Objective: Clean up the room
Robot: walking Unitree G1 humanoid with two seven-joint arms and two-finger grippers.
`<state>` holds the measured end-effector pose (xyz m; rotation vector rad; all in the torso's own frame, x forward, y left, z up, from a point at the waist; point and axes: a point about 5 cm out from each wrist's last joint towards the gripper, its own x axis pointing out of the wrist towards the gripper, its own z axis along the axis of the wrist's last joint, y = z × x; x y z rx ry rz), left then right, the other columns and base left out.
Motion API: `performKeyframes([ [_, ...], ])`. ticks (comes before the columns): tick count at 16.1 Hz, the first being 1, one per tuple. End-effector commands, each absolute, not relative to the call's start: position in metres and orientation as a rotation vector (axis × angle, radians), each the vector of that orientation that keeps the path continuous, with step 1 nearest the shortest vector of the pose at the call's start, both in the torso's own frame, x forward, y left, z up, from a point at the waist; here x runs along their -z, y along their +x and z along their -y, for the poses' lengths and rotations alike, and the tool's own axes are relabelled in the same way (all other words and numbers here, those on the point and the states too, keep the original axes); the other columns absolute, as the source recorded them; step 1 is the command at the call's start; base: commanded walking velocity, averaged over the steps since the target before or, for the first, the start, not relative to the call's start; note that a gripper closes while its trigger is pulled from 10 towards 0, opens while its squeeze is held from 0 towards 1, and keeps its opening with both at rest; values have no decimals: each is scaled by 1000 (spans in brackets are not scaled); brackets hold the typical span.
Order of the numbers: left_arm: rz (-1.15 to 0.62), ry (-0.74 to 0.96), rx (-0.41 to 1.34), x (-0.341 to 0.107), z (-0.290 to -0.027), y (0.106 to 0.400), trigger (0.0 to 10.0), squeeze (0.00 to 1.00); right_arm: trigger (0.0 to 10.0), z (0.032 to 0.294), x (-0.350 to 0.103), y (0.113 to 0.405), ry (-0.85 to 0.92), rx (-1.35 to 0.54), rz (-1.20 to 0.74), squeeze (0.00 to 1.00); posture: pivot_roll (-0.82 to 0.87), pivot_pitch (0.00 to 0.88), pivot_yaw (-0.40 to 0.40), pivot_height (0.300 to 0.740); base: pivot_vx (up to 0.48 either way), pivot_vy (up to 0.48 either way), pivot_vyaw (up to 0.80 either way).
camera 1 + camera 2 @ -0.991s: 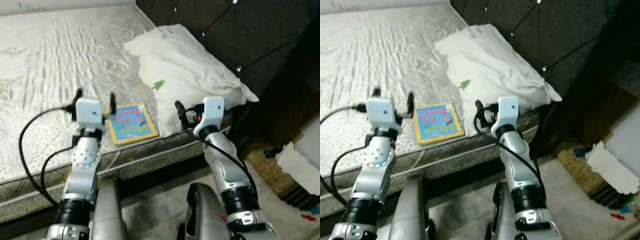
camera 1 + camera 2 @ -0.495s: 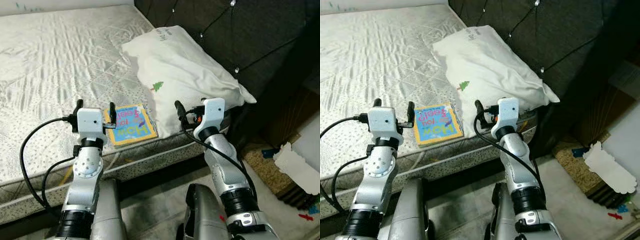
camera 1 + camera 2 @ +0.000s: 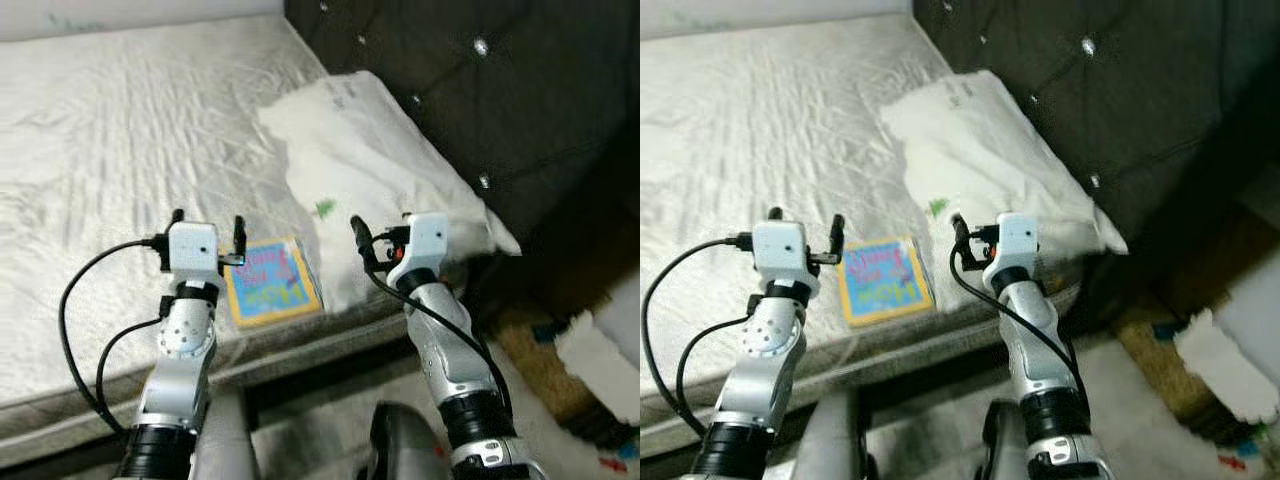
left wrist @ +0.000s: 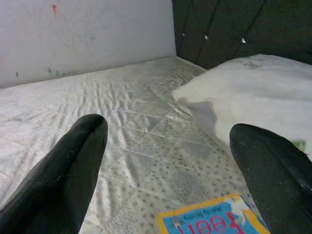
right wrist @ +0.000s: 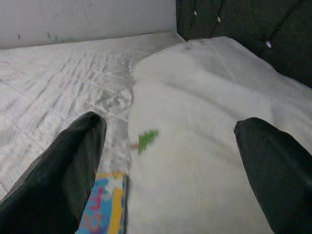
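A colourful children's book lies flat on the mattress near its front edge, right beside a white pillow. My left gripper hovers open just left of the book, over the bed's edge. In the left wrist view the book lies below and ahead, with the open left gripper above it. My right gripper is open too and faces the pillow's near corner. The right wrist view shows the pillow close ahead, with its small green tree print, and the book to one side.
A dark tufted headboard rises behind the pillow. To the right of the bed the floor holds a white object and small clutter. A pale wall stands at the far side of the bed.
The whole view has shifted and blurred, so the camera moved. Both grippers stay open above the bed's front edge. The book and the pillow lie as before.
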<state>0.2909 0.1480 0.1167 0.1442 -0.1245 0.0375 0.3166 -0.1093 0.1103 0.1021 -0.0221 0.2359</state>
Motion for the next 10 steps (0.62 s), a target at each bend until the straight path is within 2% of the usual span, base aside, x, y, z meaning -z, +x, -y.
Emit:
performKeyframes([
  [1, 113, 150, -28, -117, -146, 292, 10000, 0, 10000, 111, -115, 316, 113, -219, 41, 0, 96, 0, 3, 682, 0, 0, 0],
  [4, 104, 148, -24, -115, -146, 292, 10000, 0, 10000, 113, -117, 313, 96, -221, 65, 0, 93, 0, -2, 687, 0, 0, 0],
  [8, 95, 139, -28, -114, -144, 291, 10000, 0, 10000, 118, -116, 313, 82, -204, 58, 0, 90, 0, -9, 735, 0, 0, 0],
  [10, 100, 146, -28, -114, -143, 291, 10000, 0, 10000, 119, -116, 313, 79, -203, 57, 0, 89, 0, -11, 740, 0, 0, 0],
])
